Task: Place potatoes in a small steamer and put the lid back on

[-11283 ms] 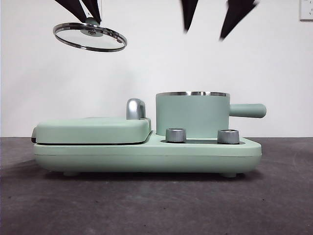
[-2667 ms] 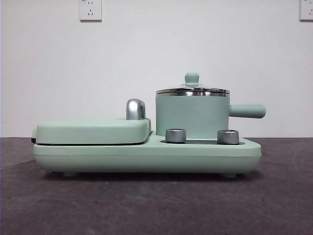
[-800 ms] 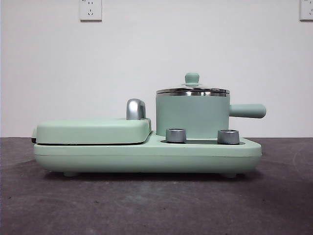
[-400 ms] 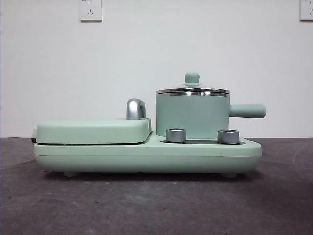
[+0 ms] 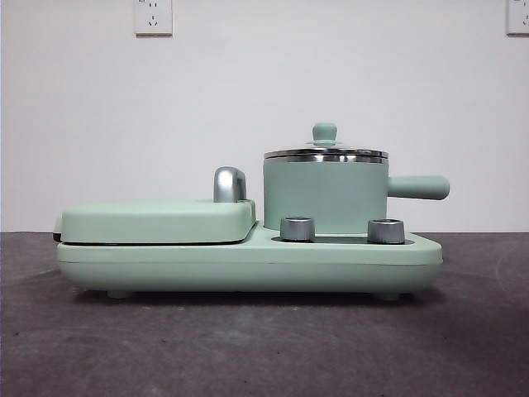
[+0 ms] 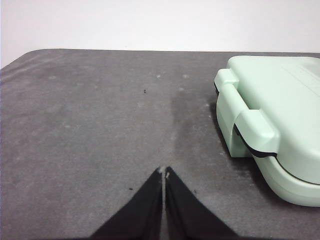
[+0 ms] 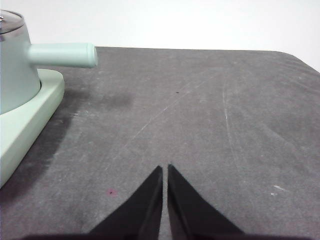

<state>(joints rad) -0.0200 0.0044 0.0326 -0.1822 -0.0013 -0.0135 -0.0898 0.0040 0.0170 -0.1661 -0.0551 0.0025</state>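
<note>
The small steamer (image 5: pixel 324 197) stands on the right half of the mint-green appliance base (image 5: pixel 248 263), its stubby handle (image 5: pixel 417 187) pointing right. The lid (image 5: pixel 325 149) sits flat on the steamer's steel rim, green knob up. The potatoes are hidden from every view. Neither arm shows in the front view. My left gripper (image 6: pixel 163 172) hovers shut over bare table, beside the griddle end of the appliance. My right gripper (image 7: pixel 164 169) is shut over bare table too, off to the side of the steamer (image 7: pixel 15 60) where its handle points. Both hold nothing.
A flat mint-green griddle cover (image 5: pixel 157 220) with a chrome hinge handle (image 5: pixel 230 184) fills the appliance's left half (image 6: pixel 272 125). Two steel knobs (image 5: pixel 297 228) sit on the base in front of the steamer. Dark grey table (image 7: pixel 200 115) spreads around; wall sockets are high behind.
Nothing has moved in the last second. Much earlier, a gripper held the lid in the air at the upper left and the steamer stood uncovered; now the lid rests on the steamer and both arms are withdrawn.
</note>
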